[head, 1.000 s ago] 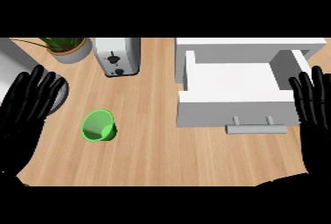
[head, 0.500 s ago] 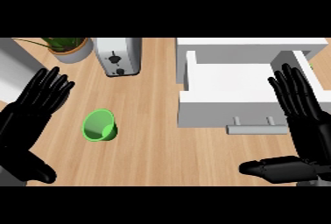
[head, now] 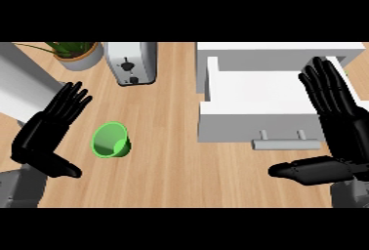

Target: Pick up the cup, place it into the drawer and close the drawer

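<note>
Green cup [head: 111, 140] lies just beside open left hand [head: 48, 130].

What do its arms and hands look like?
The left hand and right hand are glossy black and humanlike, with slender jointed fingers and a thumb. The left forearm and right forearm are plain grey. No cables or markings show.

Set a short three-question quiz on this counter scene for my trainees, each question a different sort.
1. True or false: the drawer is shut.
2. The green cup lies nearest to: A the left hand, B the toaster, C the plant.
3. Fill in: the right hand, by the drawer's right side, is ____ (open or shut).
Key: 1 false; 2 A; 3 open.
</note>
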Tool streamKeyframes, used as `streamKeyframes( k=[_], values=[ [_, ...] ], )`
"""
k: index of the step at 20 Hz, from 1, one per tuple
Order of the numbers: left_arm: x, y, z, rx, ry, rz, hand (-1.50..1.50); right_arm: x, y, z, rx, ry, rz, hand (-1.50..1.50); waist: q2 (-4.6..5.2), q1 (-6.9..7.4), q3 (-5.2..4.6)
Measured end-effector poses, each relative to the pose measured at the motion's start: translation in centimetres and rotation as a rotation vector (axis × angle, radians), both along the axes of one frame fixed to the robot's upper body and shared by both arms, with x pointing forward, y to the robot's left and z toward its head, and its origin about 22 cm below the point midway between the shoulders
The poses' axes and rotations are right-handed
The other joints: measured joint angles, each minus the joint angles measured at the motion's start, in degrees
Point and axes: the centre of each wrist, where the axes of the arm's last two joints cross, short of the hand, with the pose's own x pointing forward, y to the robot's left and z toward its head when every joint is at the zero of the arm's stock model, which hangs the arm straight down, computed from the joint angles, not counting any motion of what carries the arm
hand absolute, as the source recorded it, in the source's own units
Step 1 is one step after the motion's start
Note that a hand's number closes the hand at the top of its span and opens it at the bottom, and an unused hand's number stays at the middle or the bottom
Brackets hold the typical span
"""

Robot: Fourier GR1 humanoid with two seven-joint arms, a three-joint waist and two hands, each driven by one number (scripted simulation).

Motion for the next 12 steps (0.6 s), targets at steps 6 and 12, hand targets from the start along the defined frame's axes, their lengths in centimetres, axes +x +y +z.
streamKeyframes(
  k=[6, 12],
  values=[
    [0.6, 0.8, -4.3, 0.052, 0.045, 0.045, -1.5, 0.6, 0.2, 0.0, -0.009, -0.017, 0.0, -1.5, 0.01, -0.06, -0.01],
    [0.6, 1.9, -8.3, 0.082, 0.086, 0.068, -1.5, 1.8, 0.4, 0.5, -0.008, -0.026, -0.008, -1.5, 0.05, -0.14, -0.02]
  ],
)
